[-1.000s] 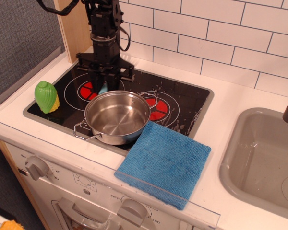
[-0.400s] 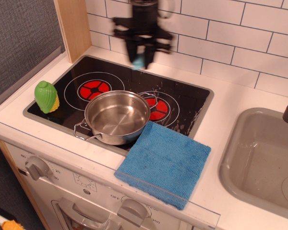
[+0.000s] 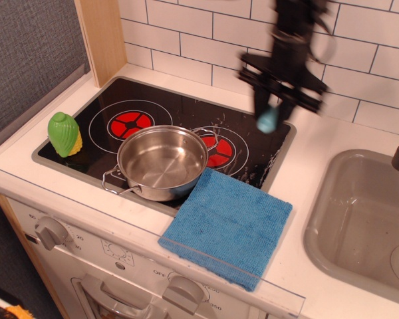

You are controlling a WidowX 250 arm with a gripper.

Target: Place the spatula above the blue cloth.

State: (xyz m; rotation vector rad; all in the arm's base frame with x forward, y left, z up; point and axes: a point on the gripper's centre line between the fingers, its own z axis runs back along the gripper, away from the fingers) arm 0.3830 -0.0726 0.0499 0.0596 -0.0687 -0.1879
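My gripper (image 3: 274, 106) hangs in the air over the right back corner of the stove, blurred by motion. It is shut on the spatula (image 3: 267, 119), whose light blue handle end hangs down below the fingers; the white head is hidden. The blue cloth (image 3: 227, 224) lies flat on the counter's front edge, right of the steel pot (image 3: 162, 161) and lower left of the gripper. The spatula is well above the counter and touches nothing.
A black stovetop (image 3: 106, 116) with two red burners holds the pot. A green and yellow toy corn (image 3: 64, 133) sits at its left edge. A grey sink (image 3: 366, 226) lies to the right. White tiled wall behind, wooden panel (image 3: 101, 36) at back left.
The gripper has lifted the spatula from the left burner behind the pot and carried it rightward across the stove to above its right back corner.
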